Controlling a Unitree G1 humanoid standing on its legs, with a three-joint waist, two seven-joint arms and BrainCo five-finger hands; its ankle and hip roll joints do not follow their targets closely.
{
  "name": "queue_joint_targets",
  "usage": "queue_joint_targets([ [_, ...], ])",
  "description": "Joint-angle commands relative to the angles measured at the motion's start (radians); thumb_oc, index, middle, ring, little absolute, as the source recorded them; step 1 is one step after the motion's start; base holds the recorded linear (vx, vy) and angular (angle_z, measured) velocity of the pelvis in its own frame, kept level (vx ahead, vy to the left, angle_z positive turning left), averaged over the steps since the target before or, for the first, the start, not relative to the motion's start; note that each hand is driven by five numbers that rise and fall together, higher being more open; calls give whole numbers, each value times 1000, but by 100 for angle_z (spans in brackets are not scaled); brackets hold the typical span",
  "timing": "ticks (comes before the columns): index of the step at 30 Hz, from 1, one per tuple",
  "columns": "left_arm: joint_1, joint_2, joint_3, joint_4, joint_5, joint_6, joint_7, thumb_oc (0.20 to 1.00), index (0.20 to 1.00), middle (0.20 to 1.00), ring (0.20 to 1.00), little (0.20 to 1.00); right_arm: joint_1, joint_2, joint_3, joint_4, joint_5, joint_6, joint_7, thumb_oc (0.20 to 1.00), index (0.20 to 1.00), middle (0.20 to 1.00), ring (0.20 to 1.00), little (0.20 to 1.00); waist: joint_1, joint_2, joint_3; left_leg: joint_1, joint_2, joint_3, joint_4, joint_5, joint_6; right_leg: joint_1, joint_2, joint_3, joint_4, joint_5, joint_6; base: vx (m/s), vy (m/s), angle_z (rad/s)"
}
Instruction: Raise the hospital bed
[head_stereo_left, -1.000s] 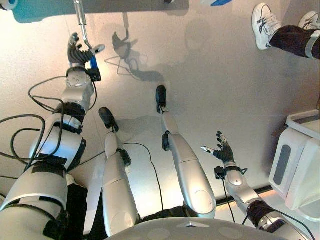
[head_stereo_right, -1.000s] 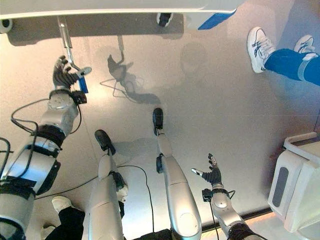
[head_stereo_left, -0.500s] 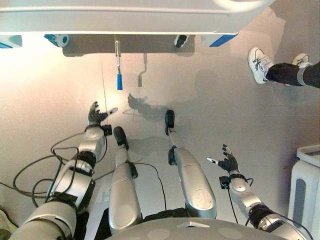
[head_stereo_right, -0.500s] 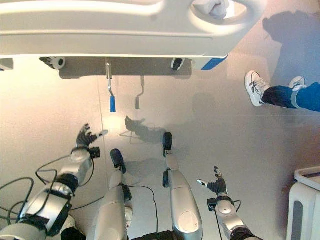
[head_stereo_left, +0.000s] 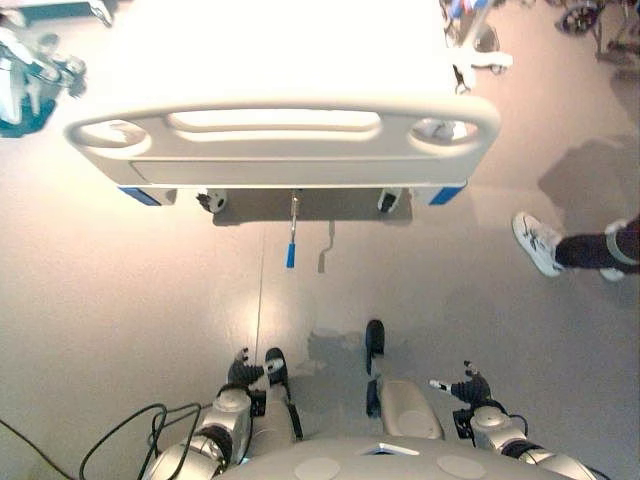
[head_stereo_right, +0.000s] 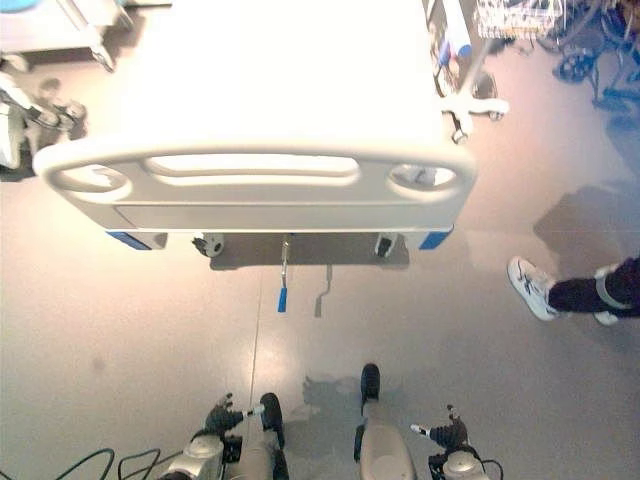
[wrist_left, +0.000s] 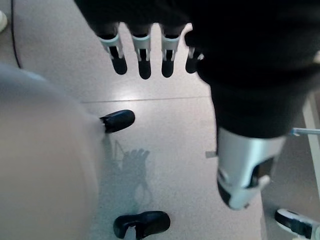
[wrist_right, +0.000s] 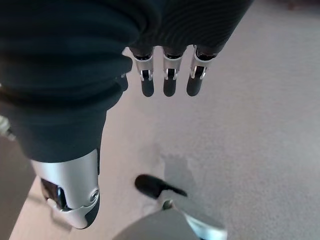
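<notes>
I have the hospital bed (head_stereo_left: 280, 110) across the upper half of the frame, its white footboard (head_stereo_right: 255, 185) facing me, wheels on the floor. A crank handle (head_stereo_left: 291, 232) with a blue grip hangs under the footboard's middle, touched by neither hand. At right centre, a person's shoe (head_stereo_left: 537, 243) and dark trouser leg stand on the floor. My left hand (head_stereo_left: 243, 369) sits at lower left, fingers straight, empty. My right hand (head_stereo_left: 468, 385) sits at lower right, fingers relaxed, empty too.
</notes>
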Motion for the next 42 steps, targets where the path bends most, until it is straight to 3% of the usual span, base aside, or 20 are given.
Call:
queue_joint_targets([
  [1,-39,-6,-35,54,142,12,-24,1000,1000,1000,1000,1000,-39,26,2,32,-45,26,22,1000,1000,1000,1000,1000,24,-22,-1,14,-79,-18,5,-31,84,39,-15,-1,43,-52,66,59,-27,13],
  [10,-24,32,-41,53,252,1,-30,1000,1000,1000,1000,1000,-36,45,-3,64,-102,41,52,1000,1000,1000,1000,1000,54,-19,-116,100,-83,-40,5,-57,88,145,-23,-32,48,-86,74,66,-18,11],
  [19,8,21,-11,91,265,18,-57,1000,1000,1000,1000,1000,-28,65,-15,78,-125,59,76,1000,1000,1000,1000,1000,73,-28,-191,164,-83,-47,5,-75,90,216,-23,-41,38,-96,73,28,-6,4],
  [42,65,27,37,131,273,27,-97,1000,1000,1000,1000,1000,8,82,-42,107,-139,72,99,1000,1000,1000,1000,1000,95,-42,-233,205,-80,-71,5,-85,93,275,-20,-58,28,-117,65,1,-3,2],
])
